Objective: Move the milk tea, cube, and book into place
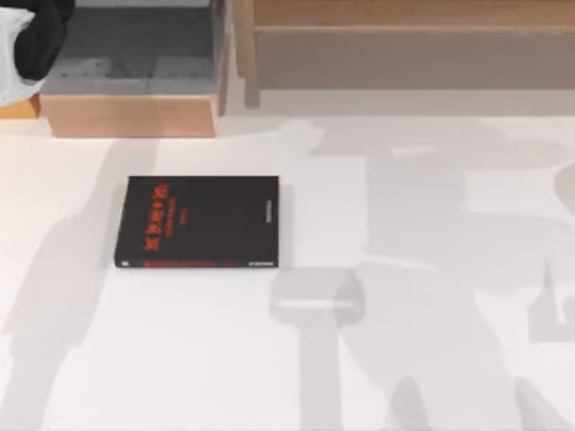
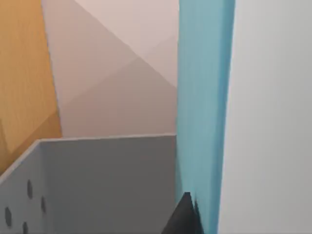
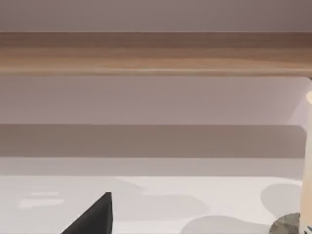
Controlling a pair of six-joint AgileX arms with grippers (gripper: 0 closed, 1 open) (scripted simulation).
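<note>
Toward the left half of the tabletop [image 1: 377, 377], nearer its far edge than its near one, we see the book [image 1: 197, 222] lying flat with its black cover up. Its long axis runs from the tabletop's left side to its right, almost square to the edges. Red lettering sits near the book's left end and along its near edge, with a little white print by the right end; none of it is clear enough for us to read.

Beyond the far edge stands a wooden box [image 1: 130, 115] with a grey floor, behind the book, and a long wooden shelf [image 1: 413, 13] stretches off to the right.

Our left arm [image 1: 36, 40] is at the far left corner, above the box; whether its fingers are spread or pressed together we cannot tell. Its wrist view shows a grey panel [image 2: 107, 185] and a light blue upright strip [image 2: 202, 107].

Our right wrist view looks across the tabletop at the shelf, with a pale upright object [image 3: 308, 161] at one side.
</note>
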